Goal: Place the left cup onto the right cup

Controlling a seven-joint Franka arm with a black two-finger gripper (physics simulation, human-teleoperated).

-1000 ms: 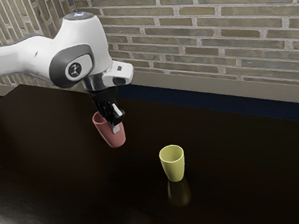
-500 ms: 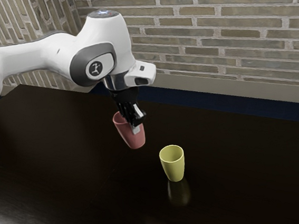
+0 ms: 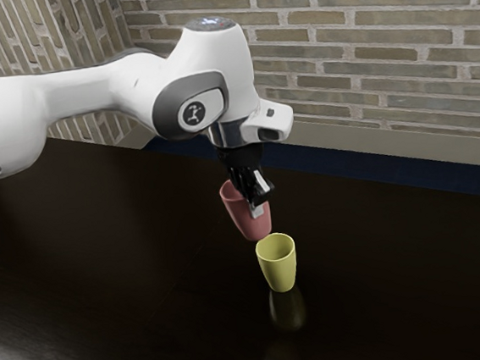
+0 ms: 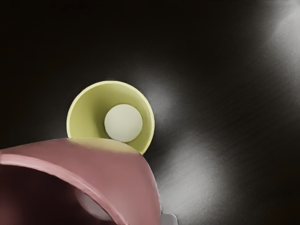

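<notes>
Gripper (image 3: 257, 202): pinching rim of pink cup (image 3: 246, 220), one finger inside, one outside.
Pink cup: hanging tilted above dark table (image 3: 404, 292), just beside yellow cup (image 3: 277, 263), toward the exterior view's left.
Yellow cup: standing upright on table.

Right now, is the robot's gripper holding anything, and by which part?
Yes: the black two-finger gripper is shut on the pink plastic cup, pinching its wall at the rim. The cup hangs tilted in the air.
</notes>
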